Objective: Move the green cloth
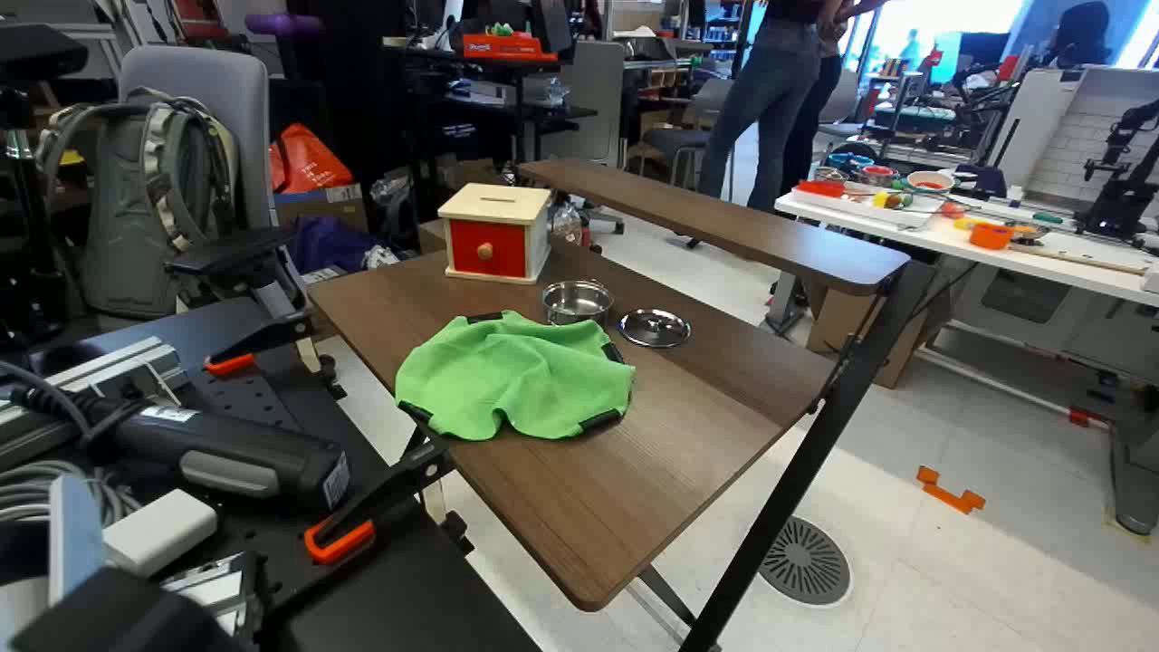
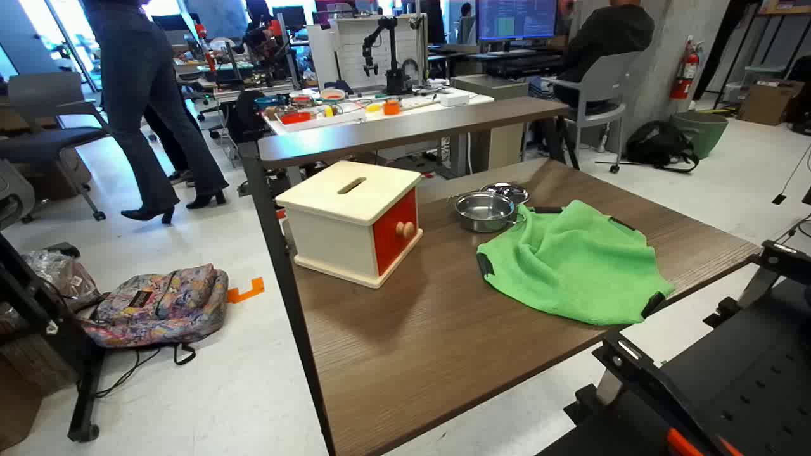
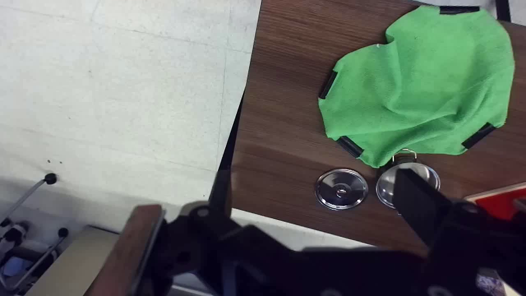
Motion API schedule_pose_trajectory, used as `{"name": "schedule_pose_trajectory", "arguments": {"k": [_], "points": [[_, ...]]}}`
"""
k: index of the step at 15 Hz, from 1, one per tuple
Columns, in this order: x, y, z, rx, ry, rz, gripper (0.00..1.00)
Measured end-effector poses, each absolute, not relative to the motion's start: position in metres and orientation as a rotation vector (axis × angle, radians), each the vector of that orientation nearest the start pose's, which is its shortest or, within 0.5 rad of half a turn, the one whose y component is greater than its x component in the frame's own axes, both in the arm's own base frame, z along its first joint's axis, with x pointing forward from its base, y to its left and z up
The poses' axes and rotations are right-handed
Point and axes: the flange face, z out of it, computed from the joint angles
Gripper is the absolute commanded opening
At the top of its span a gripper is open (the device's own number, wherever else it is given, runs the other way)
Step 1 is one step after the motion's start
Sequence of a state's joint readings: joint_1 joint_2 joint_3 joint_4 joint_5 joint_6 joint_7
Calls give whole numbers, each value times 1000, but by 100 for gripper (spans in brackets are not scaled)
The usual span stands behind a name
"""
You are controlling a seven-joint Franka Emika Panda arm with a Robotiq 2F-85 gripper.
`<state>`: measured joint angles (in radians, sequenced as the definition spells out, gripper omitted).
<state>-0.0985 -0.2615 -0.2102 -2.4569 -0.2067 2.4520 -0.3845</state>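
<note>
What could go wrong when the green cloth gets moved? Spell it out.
Dragging the green cloth could nudge the pot right beside it, perhaps pushing that into the lid lying close by. The cloth also spreads about to the edge of the tabletop, so a weak grip might let it slip to the floor.
</note>
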Motion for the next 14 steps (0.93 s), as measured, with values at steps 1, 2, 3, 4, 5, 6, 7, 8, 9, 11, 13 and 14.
{"name": "schedule_pose_trajectory", "arguments": {"k": [1, 2, 3, 4, 5, 6, 7, 8, 9, 11, 13, 14], "points": [[448, -144, 419, -3281, -360, -344, 100], [448, -144, 418, -3281, -361, -344, 100], [448, -143, 417, -3274, -357, -341, 100], [447, -141, 413, -3264, -357, -331, 100], [447, -138, 406, -3250, -359, -315, 100], [446, -134, 397, -3231, -368, -293, 100], [446, -128, 386, -3211, -380, -267, 100], [446, -122, 375, -3189, -392, -244, 100], [447, -115, 363, -3164, -403, -225, 100], [448, -102, 338, -3120, -423, -193, 100], [451, -90, 312, -3078, -433, -164, 100], [454, -84, 299, -3054, -435, -152, 100]]}}
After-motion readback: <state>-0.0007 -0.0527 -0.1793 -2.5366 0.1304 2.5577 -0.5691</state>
